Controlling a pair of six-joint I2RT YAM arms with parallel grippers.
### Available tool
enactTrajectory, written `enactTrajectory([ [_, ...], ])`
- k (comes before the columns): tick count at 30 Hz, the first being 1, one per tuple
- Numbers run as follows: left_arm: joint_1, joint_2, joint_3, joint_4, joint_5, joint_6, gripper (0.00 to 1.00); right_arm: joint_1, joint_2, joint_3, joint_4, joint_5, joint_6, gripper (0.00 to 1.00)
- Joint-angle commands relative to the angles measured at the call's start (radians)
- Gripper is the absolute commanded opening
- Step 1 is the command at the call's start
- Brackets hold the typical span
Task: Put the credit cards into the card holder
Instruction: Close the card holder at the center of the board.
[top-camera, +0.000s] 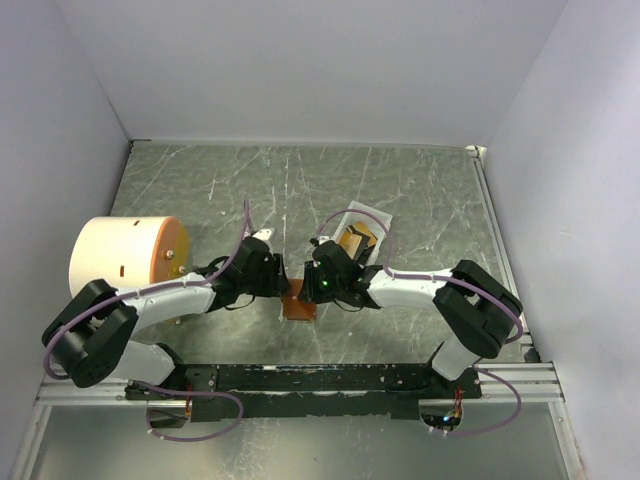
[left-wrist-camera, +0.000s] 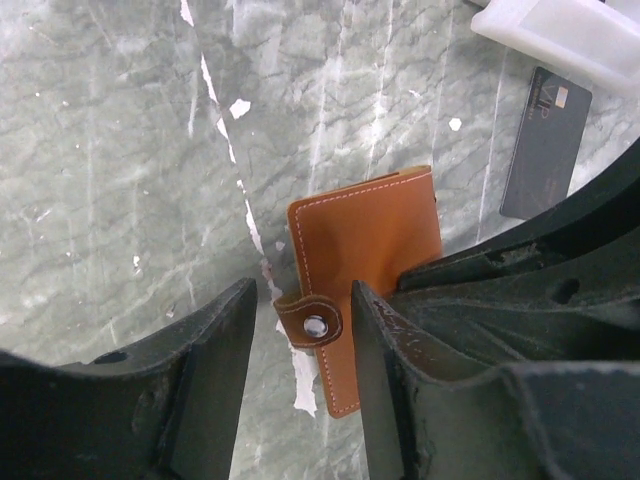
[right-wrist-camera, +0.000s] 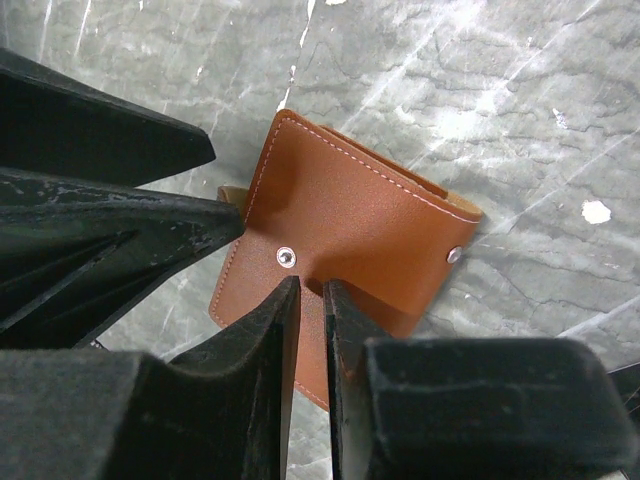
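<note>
Between the wide-spread fingers of the left hand (left-wrist-camera: 302, 295) sits the snap strap of the wallet (left-wrist-camera: 370, 235), unbuttoned; neither finger visibly touches the leather. Just across from it, the right hand (right-wrist-camera: 312, 292) has its fingers drawn nearly together, with only a thin slit between them. Its tips are over the wallet's cover near the snap (whether they press on it or pinch any leather I cannot tell). The two hands meet almost tip to tip over the wallet, which lies flat and closed on the grey-green marbled surface (top-camera: 200, 190), toward its near edge.

Beyond the wallet, toward the right, a dark card (left-wrist-camera: 545, 145) lies flat on the surface, apart from the wallet and just beside a white tray (left-wrist-camera: 575, 40). In the view from above, tan cards (top-camera: 357, 240) show inside that tray (too small there to count). Well off to the left stands a cream drum (top-camera: 125, 262), far from the wallet and the tray.
</note>
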Motion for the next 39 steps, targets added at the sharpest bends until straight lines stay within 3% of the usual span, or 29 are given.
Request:
enactTrajectory([
  [1,-0.010,0.032,0.040,0.013,0.009,0.025,0.51,0.003,0.047,-0.008,-0.063,0.049,-0.010,0.17],
  [10,-0.012,0.030,0.061,-0.002,0.030,0.032,0.32,0.003,0.052,-0.009,-0.058,0.047,-0.010,0.17],
  [16,-0.012,0.015,0.053,0.024,0.084,0.003,0.07,0.003,0.060,-0.006,-0.049,0.041,-0.009,0.16],
  [26,-0.012,-0.006,0.034,0.071,0.136,-0.038,0.07,0.003,0.045,-0.017,-0.032,0.036,0.007,0.16],
  [27,-0.012,-0.010,0.043,0.049,0.119,-0.030,0.11,0.003,0.041,-0.021,-0.024,0.033,0.013,0.16],
  [29,-0.012,-0.023,0.066,-0.022,0.061,-0.015,0.30,0.002,0.040,-0.023,-0.015,0.028,0.018,0.16],
  [32,-0.010,-0.053,0.081,-0.103,-0.024,0.000,0.37,0.003,0.046,-0.017,-0.017,0.025,0.019,0.16],
  [34,-0.007,-0.065,0.074,-0.111,-0.036,0.024,0.52,0.002,0.043,-0.019,-0.009,0.020,0.019,0.16],
  [36,0.003,-0.061,0.068,-0.114,-0.047,0.038,0.52,0.003,0.040,-0.019,-0.004,0.010,0.012,0.16],
  [39,0.063,-0.040,0.060,-0.077,0.038,0.052,0.41,0.002,0.029,-0.030,0.006,0.003,0.004,0.16],
])
